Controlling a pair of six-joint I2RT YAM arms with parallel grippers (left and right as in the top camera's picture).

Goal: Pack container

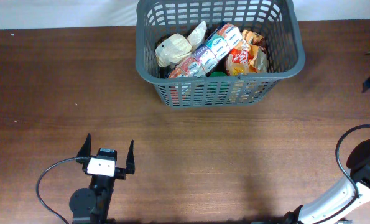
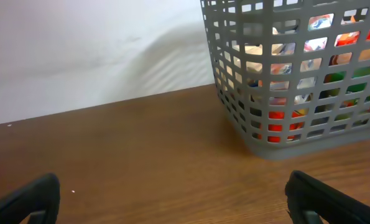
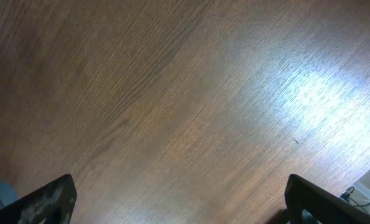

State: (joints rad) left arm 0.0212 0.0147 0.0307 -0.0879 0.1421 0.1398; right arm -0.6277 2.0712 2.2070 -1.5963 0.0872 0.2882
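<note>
This looks like a robot lab or test bench. A wood-grain table (image 1: 234, 155) stands against a plain white backdrop (image 2: 79, 56). A left arm (image 1: 85, 202) and a right arm (image 1: 334, 202), both trailing cables, sit at the near edge. A grey shopping basket (image 1: 222, 78) of packaged groceries (image 1: 209, 50) stands at the far side.

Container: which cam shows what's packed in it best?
Overhead: looks straight down into the container, groceries plainly visible. Left wrist shows one corner, contents only as colours through the slots. Right wrist shows only table.
</note>
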